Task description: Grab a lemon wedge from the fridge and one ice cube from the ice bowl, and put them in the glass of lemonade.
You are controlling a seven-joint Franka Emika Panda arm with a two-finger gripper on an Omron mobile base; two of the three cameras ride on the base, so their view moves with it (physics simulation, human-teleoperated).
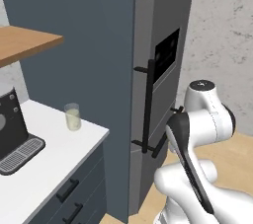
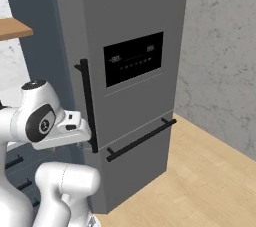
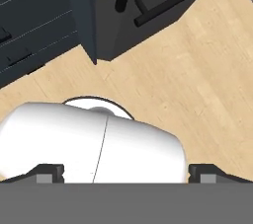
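Kitchen corner, fridge [image 2: 135, 71] door shut: heavy, rigid, best taken mid-way on vertical bar handle [image 2: 88, 106]; gripper [image 3: 126, 171] spread wide, empty, pointing floorward.

Coffee machine [image 1: 14, 131]: black, with a ribbed drip tray, at the left edge of the left base view, standing on a white counter [image 1: 59, 156]. Dark blue-grey drawer cabinets [image 1: 74, 196] with black bar pulls below the counter. Wooden shelf [image 1: 22, 43] at upper left. Tall blue-grey panel [image 1: 79, 30] behind the counter. Light wood plank floor [image 2: 200, 181] lower right in the right base view. Mottled grey wall [image 2: 220, 56] at right.
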